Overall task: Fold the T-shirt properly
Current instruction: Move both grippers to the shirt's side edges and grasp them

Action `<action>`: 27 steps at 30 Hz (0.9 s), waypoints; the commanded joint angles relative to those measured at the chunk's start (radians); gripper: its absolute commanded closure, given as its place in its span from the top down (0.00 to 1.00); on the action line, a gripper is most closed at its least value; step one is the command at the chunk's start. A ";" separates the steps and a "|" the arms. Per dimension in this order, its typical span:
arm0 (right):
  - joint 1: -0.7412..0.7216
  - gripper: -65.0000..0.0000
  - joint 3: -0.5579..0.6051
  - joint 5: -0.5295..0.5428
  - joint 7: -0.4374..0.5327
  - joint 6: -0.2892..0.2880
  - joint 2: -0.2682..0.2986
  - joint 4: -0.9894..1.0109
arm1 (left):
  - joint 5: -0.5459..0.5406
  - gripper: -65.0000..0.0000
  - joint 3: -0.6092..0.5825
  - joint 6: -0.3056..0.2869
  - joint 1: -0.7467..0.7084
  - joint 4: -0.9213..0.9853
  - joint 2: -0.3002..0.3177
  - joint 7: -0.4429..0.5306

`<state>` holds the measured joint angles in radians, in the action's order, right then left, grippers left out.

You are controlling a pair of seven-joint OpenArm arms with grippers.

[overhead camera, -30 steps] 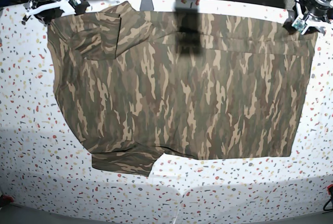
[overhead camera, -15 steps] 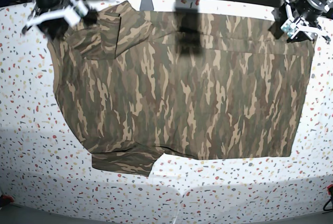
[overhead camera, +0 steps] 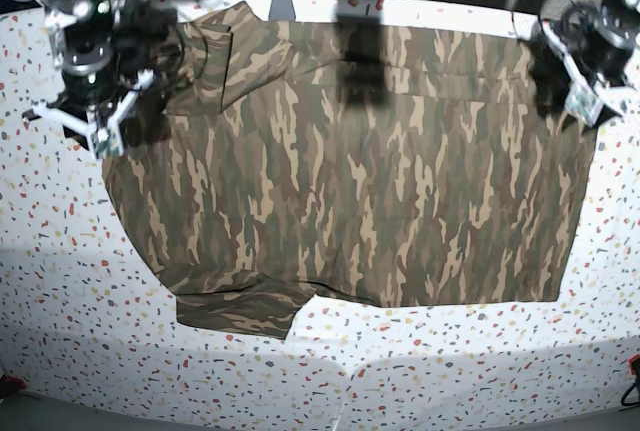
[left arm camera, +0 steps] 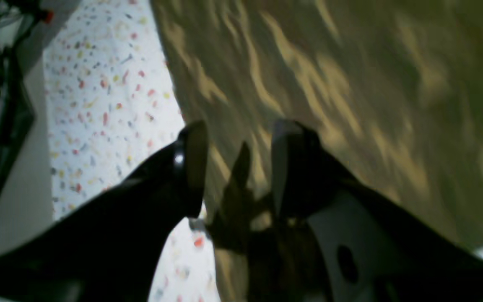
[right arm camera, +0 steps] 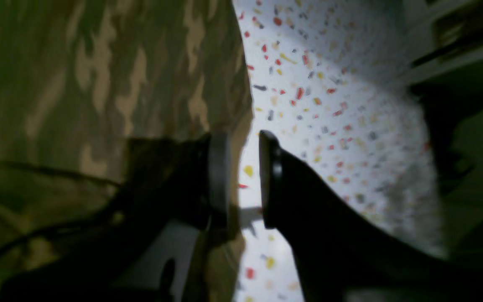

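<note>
left claw [left arm camera: 233, 167] parted, right claw [right arm camera: 243, 180] narrowly parted, both empty

The surface [overhead camera: 60, 281] is white with little colored specks. The T-shirt [overhead camera: 350, 181] lies partly folded on it.

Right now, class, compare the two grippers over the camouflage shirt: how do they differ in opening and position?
The left gripper has a wider gap between its jaws; the right gripper shows a narrower gap. The left gripper straddles the T-shirt edge with one finger over cloth and one over the speckled table; the right gripper's gap straddles the edge too. Shared: both are dark-fingered, hold nothing, and hover at the shirt's opposite side edges.
</note>
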<state>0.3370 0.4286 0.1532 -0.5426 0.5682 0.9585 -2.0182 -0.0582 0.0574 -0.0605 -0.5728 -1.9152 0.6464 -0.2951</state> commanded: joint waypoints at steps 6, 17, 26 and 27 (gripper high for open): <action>-0.052 0.16 -0.161 0.110 0.026 -0.174 -0.102 0.060 | -0.173 0.38 0.008 0.008 0.178 0.020 0.014 -0.029; -0.304 0.16 -0.198 0.392 -0.021 -0.427 -0.153 0.240 | -0.435 0.38 0.008 -0.147 0.506 0.443 0.014 0.002; -0.481 0.16 -0.198 0.548 -0.034 -0.591 -0.171 0.412 | -0.502 0.38 0.007 -0.358 0.848 0.864 0.012 0.071; -0.494 0.16 -0.198 0.560 -0.034 -0.599 -0.182 0.433 | -0.500 0.38 0.006 -0.380 0.888 0.912 0.006 0.081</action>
<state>-0.1387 0.2409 0.7136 -0.5991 -0.0277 0.7609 -1.5715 -0.5461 0.0574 -0.4431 0.2939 -0.9836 0.6312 -0.2398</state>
